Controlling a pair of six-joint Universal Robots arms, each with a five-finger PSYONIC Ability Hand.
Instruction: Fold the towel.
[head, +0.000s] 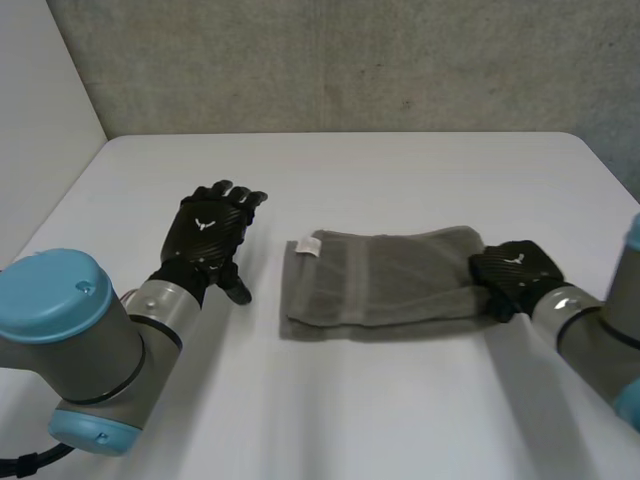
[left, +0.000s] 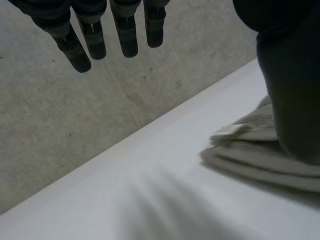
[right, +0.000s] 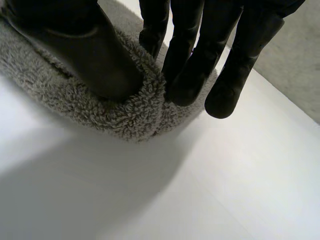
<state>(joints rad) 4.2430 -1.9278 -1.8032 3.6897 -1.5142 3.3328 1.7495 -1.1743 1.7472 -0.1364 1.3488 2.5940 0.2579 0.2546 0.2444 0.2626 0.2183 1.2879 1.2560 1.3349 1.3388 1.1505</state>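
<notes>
grey towel (head: 380, 285), already doubled, lies in the middle of the white table (head: 400, 170), one end pinched in the right hand (head: 512, 272) while the left hand (head: 208, 235) hovers straight-fingered beside the other, so a one-sided pull could drag its layers askew.

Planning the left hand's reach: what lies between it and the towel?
Just bare table, seen in the head view, between the left hand and the towel.
</notes>
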